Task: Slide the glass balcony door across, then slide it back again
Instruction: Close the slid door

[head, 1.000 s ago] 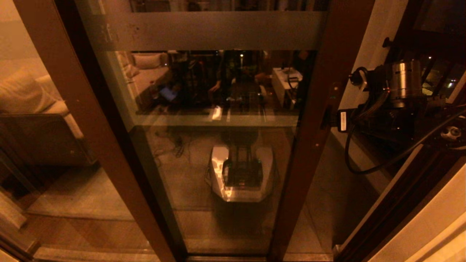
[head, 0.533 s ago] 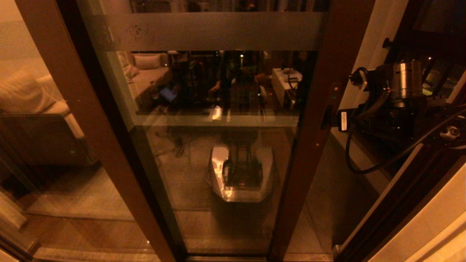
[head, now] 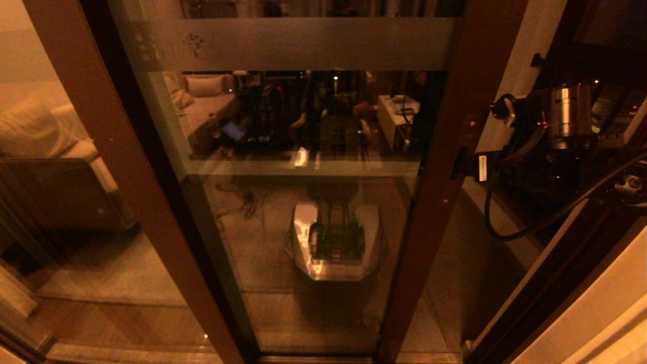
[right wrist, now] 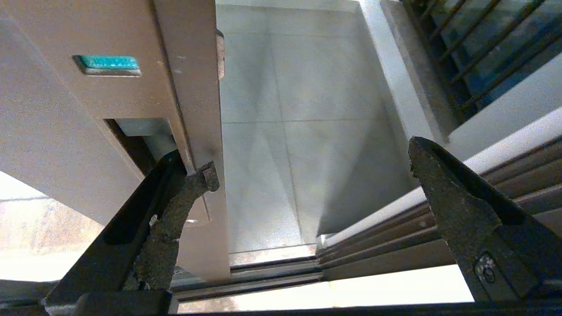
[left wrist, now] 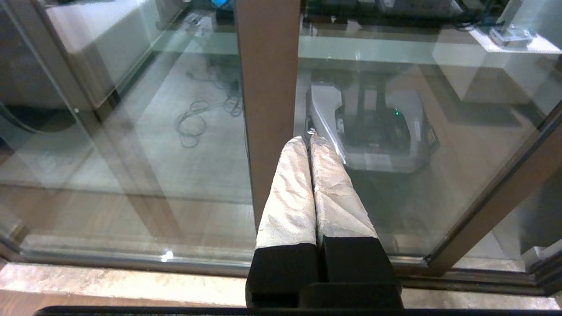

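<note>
Fingers [right wrist: 189, 193] of the right claw [right wrist: 307, 175] are spread wide, one hooked at the glass balcony door [head: 445, 151] edge; the left claw [left wrist: 309, 140] is pressed together, parked.

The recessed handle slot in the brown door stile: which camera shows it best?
The right wrist view: the handle slot is left of centre, one finger of the open right pincer hooked at it. The head view shows only a dark mark; the left wrist view shows none.

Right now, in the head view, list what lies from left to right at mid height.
Sofa → left door stile → glass pane → right door stile → right hand at that stile's edge → right arm's metal wrist.
</note>
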Controlling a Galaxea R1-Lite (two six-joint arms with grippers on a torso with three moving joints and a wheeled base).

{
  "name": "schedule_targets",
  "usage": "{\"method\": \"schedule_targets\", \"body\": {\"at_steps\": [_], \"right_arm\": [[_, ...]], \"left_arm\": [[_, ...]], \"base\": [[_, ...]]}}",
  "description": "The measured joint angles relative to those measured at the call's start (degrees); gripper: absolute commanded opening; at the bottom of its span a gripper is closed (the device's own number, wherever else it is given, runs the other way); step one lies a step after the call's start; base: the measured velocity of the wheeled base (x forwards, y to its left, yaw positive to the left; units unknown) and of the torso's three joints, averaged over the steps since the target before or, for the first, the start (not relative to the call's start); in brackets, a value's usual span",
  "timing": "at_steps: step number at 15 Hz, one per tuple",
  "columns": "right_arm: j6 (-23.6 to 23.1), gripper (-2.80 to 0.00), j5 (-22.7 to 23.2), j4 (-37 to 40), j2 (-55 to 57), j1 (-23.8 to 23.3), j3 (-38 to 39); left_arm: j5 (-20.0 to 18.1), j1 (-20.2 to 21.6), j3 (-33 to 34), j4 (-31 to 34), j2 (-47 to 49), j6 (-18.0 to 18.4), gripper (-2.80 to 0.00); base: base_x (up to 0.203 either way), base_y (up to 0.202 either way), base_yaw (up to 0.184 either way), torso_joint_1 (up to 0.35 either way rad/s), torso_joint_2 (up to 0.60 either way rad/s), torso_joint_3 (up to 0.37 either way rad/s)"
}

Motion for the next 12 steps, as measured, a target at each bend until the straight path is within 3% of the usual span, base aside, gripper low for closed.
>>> {"method": "schedule_targets", "body": {"at_steps": [12], "right_arm": [[-1.9, 0.0, 0.2, -2.2, -0.1, -5.9, 0.9]], "left_arm": [[0.0, 0.0, 0.0, 0.0, 0.0, 0.0, -2.8]], "base": [[0.0, 0.0, 0.0, 0.0, 0.0, 0.0]]}}
